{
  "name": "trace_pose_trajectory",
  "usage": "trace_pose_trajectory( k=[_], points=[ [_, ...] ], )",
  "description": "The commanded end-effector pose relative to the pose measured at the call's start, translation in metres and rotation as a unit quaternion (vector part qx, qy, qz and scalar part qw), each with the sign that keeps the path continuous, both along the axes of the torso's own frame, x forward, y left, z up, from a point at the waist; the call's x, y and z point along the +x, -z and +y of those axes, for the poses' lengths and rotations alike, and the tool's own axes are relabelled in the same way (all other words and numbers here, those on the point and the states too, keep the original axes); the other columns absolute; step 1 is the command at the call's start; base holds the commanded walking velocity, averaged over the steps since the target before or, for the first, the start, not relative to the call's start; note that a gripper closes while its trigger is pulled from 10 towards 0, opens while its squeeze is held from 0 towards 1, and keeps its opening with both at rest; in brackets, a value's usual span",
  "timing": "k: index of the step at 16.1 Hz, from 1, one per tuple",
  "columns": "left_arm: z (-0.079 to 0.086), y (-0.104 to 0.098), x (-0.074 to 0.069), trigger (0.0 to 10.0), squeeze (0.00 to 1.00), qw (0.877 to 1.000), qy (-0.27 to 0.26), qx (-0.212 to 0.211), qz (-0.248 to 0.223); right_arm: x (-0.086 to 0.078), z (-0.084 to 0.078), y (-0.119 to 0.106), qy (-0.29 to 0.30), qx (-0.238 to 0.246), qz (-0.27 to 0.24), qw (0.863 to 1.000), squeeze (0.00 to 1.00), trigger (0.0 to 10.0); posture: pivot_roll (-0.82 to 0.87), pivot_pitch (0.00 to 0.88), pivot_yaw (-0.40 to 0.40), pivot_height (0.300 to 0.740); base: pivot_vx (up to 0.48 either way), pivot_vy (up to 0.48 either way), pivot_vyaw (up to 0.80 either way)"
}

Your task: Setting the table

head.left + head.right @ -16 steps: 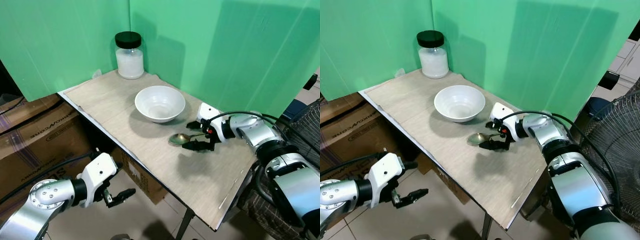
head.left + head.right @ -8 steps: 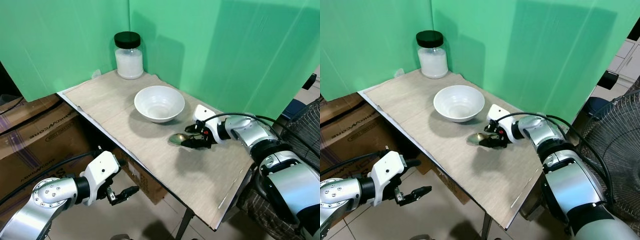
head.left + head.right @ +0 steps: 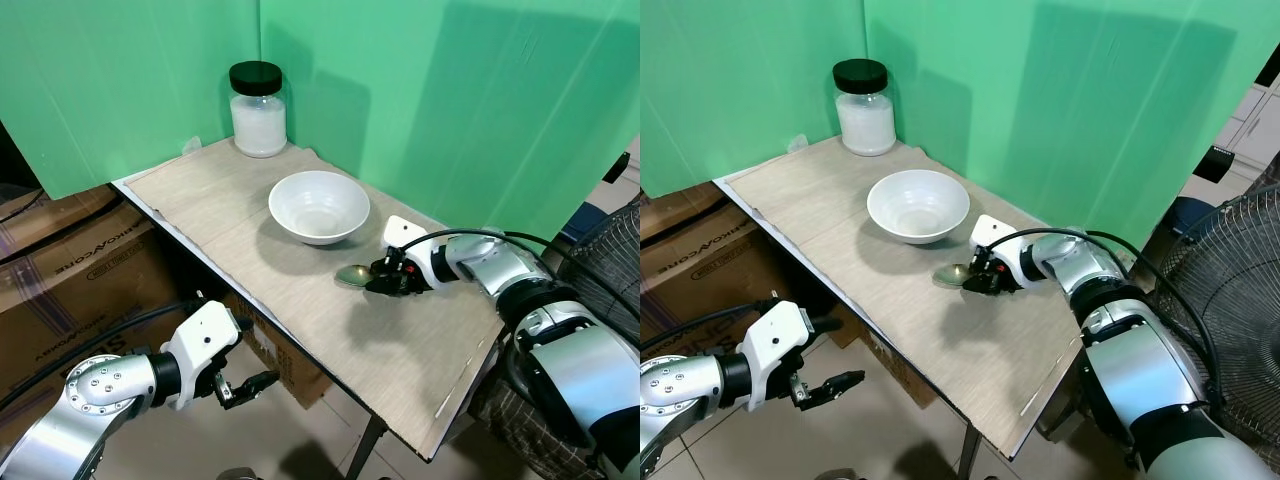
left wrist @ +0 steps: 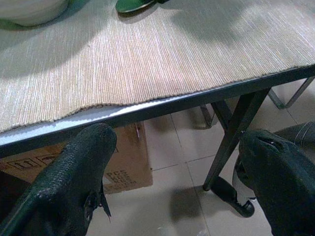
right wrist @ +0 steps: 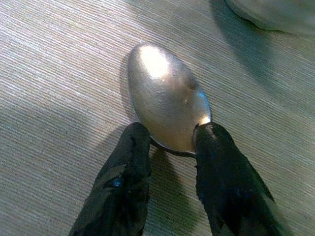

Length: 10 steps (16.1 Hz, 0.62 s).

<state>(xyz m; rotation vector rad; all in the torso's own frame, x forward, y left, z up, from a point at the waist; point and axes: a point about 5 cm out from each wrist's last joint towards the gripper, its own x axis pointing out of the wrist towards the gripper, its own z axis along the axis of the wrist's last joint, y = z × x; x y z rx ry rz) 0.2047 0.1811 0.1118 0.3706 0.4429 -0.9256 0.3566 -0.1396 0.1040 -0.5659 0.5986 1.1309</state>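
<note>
Right wrist view shows my right tool (image 5: 170,142) open over the spoon (image 5: 165,110), bowl pointing away toward the table's (image 3: 250,250) front edge, beside the white bowl (image 3: 319,206). Left tool (image 3: 245,385) hangs spread below.

Illegible, partly hidden dark print on the cardboard box (image 3: 90,265) beside the table.

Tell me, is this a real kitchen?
Probably not: more likely a storage or test room. Green screens back a small table, with cardboard boxes beneath and a fan beside.
</note>
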Motion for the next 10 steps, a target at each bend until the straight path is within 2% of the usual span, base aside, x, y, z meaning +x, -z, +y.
trace_pose_trajectory(
  k=[1,6,10],
  points=[
    [0.0014,-0.0005,0.0019,10.0,0.0,1.0,-0.004,0.003,-0.004,-0.0002,-0.004,0.0022,0.006,-0.02,0.009,1.0,0.0,0.0,0.16,0.0,-0.075,0.74,0.0,0.0,0.0],
    [0.0004,-0.001,0.0036,10.0,0.0,1.0,-0.004,0.004,-0.007,0.0001,-0.0036,0.0023,0.006,-0.023,0.006,1.0,0.0,0.0,0.16,0.0,-0.078,0.74,0.0,0.0,0.0],
    [0.0,-0.0037,0.0063,10.0,0.0,1.0,-0.007,0.003,-0.014,0.0026,-0.0032,-0.0019,0.016,-0.003,-0.009,1.0,0.0,0.0,0.16,0.0,-0.072,0.74,0.0,0.0,0.0]
  ],
)
